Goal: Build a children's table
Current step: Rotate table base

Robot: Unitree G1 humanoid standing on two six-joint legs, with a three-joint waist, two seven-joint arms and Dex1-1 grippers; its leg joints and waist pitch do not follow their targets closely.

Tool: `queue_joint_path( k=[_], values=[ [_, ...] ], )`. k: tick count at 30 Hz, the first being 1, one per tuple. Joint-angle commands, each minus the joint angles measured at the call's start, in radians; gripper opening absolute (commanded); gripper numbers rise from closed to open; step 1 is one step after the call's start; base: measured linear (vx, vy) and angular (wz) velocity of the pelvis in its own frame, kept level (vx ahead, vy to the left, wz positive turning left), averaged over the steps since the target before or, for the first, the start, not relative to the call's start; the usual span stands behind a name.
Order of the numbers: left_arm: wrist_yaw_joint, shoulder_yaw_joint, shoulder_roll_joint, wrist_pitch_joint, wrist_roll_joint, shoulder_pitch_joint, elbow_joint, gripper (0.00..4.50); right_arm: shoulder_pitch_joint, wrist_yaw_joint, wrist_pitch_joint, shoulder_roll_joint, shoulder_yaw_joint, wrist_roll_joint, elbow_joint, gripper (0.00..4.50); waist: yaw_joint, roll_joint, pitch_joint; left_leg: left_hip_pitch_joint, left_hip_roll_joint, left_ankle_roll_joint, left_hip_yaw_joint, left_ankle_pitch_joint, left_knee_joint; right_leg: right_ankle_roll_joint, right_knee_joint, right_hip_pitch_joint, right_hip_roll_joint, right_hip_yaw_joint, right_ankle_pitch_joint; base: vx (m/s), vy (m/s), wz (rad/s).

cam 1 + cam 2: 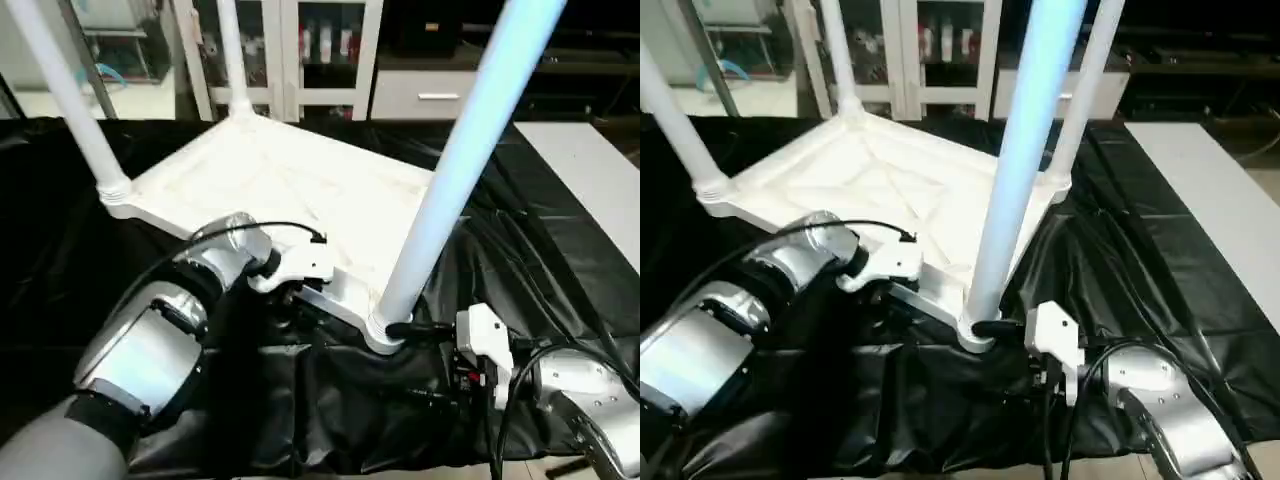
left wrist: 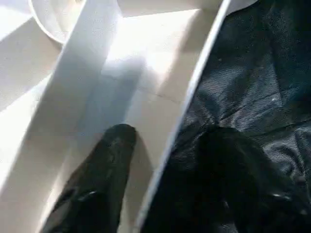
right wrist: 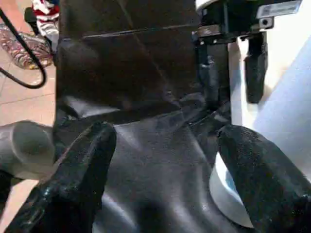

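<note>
White children's table lies upside down on a black cloth covering the work surface, ribbed underside facing up. Its top is turned diagonally, one corner pointing toward the robot. Four long round legs are in the corner sockets, long axes pointing up, leaning slightly outward; nearest leg rises from the near corner socket, between the two arms.

Left gripper sits at the table's near-left edge w/ jaws spread astride the rim: one black finger inside, on the white underside, the other outside over the cloth. Can't tell whether they press the rim.

Right gripper is low beside the near corner, jaws wide apart, holding nothing; one finger just beside the socket base, the other over the cloth.

Cabinets w/ glass doors stand behind.
</note>
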Motion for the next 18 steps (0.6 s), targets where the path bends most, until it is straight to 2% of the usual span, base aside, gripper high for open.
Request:
queue_joint_path(
  k=[1, 2, 3, 4, 5, 6, 8, 9, 11, 12, 13, 14, 15, 18],
  values=[
    [-0.01, 0.0, 0.004, 0.023, 0.012, 0.025, 0.029, 2.58, 0.003, -0.032, 0.062, -0.02, -0.022, 0.015, -0.068, 3.76, 0.002, -0.017, -0.067, 0.003, 0.065, 0.185, -0.031, 0.03, -0.056, -0.307, -0.026, 0.057, -0.086, 0.063, 0.129, 0.0, 0.0, 0.0],
    [-0.018, 0.013, 0.001, 0.024, 0.005, 0.028, 0.027, 2.5, 0.004, -0.052, 0.083, -0.028, -0.021, 0.021, -0.089, 3.76, 0.003, -0.016, -0.063, 0.003, 0.063, 0.186, -0.028, 0.001, -0.056, -0.307, -0.032, 0.056, -0.088, 0.063, 0.088, 0.0, 0.0, 0.0],
    [-0.003, 0.026, 0.001, 0.024, -0.003, 0.033, 0.024, 2.5, -0.003, -0.079, 0.082, -0.02, -0.025, 0.013, -0.084, 3.76, 0.004, -0.016, -0.059, 0.003, 0.064, 0.166, -0.027, -0.046, -0.059, -0.296, -0.041, 0.056, -0.09, 0.064, 0.01, 0.0, 0.0, 0.0],
    [0.013, 0.034, 0.001, 0.023, -0.008, 0.036, 0.021, 2.47, -0.009, -0.102, 0.077, -0.01, -0.032, 0.001, -0.072, 3.76, 0.005, -0.01, -0.056, 0.004, 0.064, 0.15, -0.028, -0.075, -0.062, -0.29, -0.046, 0.055, -0.091, 0.063, -0.039, 0.0, 0.0, 0.0],
    [0.077, 0.074, 0.001, 0.028, -0.037, 0.052, 0.011, 2.39, -0.045, -0.211, 0.064, 0.045, -0.071, -0.041, -0.011, 3.76, 0.002, -0.012, -0.054, 0.005, 0.063, 0.112, -0.027, -0.125, -0.065, -0.275, -0.054, 0.052, -0.088, 0.064, -0.12, 0.0, 0.0, 0.0],
    [0.084, 0.084, 0.003, 0.027, -0.046, 0.059, 0.008, 2.26, -0.055, -0.236, 0.064, 0.061, -0.08, -0.046, 0.004, 3.76, -0.001, -0.007, -0.052, 0.006, 0.059, 0.084, -0.028, -0.172, -0.068, -0.263, -0.062, 0.052, -0.087, 0.061, -0.188, 0.0, 0.0, 0.0],
    [0.088, 0.103, 0.006, 0.032, -0.064, 0.072, 0.003, 2.1, -0.071, -0.285, 0.089, 0.09, -0.098, -0.045, 0.021, 3.76, -0.008, -0.012, -0.052, 0.005, 0.058, 0.058, -0.031, -0.188, -0.072, -0.236, -0.068, 0.053, -0.085, 0.061, -0.246, 0.0, 0.0, 0.0],
    [0.087, 0.111, 0.008, 0.035, -0.071, 0.079, 0.001, 2.08, -0.076, -0.306, 0.115, 0.103, -0.106, -0.042, 0.02, 3.76, -0.014, -0.013, -0.051, 0.002, 0.059, 0.052, -0.033, -0.19, -0.074, -0.225, -0.069, 0.053, -0.083, 0.062, -0.256, 0.0, 0.0, 0.0],
    [0.07, 0.118, 0.027, 0.018, -0.074, 0.113, -0.012, 2.05, -0.087, -0.312, 0.147, 0.122, -0.087, -0.04, 0.033, 3.76, -0.023, -0.012, -0.05, -0.003, 0.059, 0.052, -0.036, -0.193, -0.076, -0.221, -0.067, 0.055, -0.081, 0.062, -0.253, 0.0, 0.0, 0.0],
    [0.064, 0.122, 0.035, 0.012, -0.073, 0.126, -0.02, 1.76, -0.093, -0.321, 0.152, 0.127, -0.071, -0.053, 0.047, 3.76, -0.027, -0.002, -0.053, -0.001, 0.058, 0.05, -0.036, -0.192, -0.075, -0.223, -0.067, 0.054, -0.082, 0.062, -0.239, 0.0, 0.0, 0.0],
    [0.046, 0.133, 0.041, 0.02, -0.084, 0.136, -0.031, 1.69, -0.101, -0.319, 0.149, 0.132, -0.056, -0.058, 0.051, 3.76, -0.031, 0.003, -0.055, 0.0, 0.059, 0.048, -0.036, -0.179, -0.072, -0.236, -0.062, 0.054, -0.082, 0.064, -0.194, 0.0, 0.0, 0.0],
    [0.046, 0.133, 0.041, 0.02, -0.084, 0.136, -0.031, 1.67, -0.101, -0.319, 0.149, 0.132, -0.056, -0.058, 0.051, 3.76, -0.035, 0.0, -0.057, -0.001, 0.058, 0.049, -0.034, -0.169, -0.071, -0.245, -0.059, 0.055, -0.081, 0.064, -0.164, 0.0, 0.0, 0.0],
    [0.025, 0.15, 0.048, 0.032, -0.098, 0.147, -0.047, 1.59, -0.112, -0.318, 0.147, 0.145, -0.043, -0.055, 0.056, 3.76, -0.036, 0.004, -0.057, -0.002, 0.057, 0.055, -0.033, -0.156, -0.069, -0.26, -0.054, 0.056, -0.08, 0.064, -0.124, 0.0, 0.0, 0.0],
    [-0.019, 0.154, 0.061, 0.027, -0.108, 0.163, -0.07, 1.28, -0.123, -0.293, 0.147, 0.155, -0.014, -0.055, 0.039, 3.76, -0.04, -0.005, -0.059, -0.004, 0.057, 0.07, -0.031, -0.132, -0.066, -0.28, -0.049, 0.059, -0.08, 0.065, -0.084, 0.0, 0.0, 0.0]
  ],
)
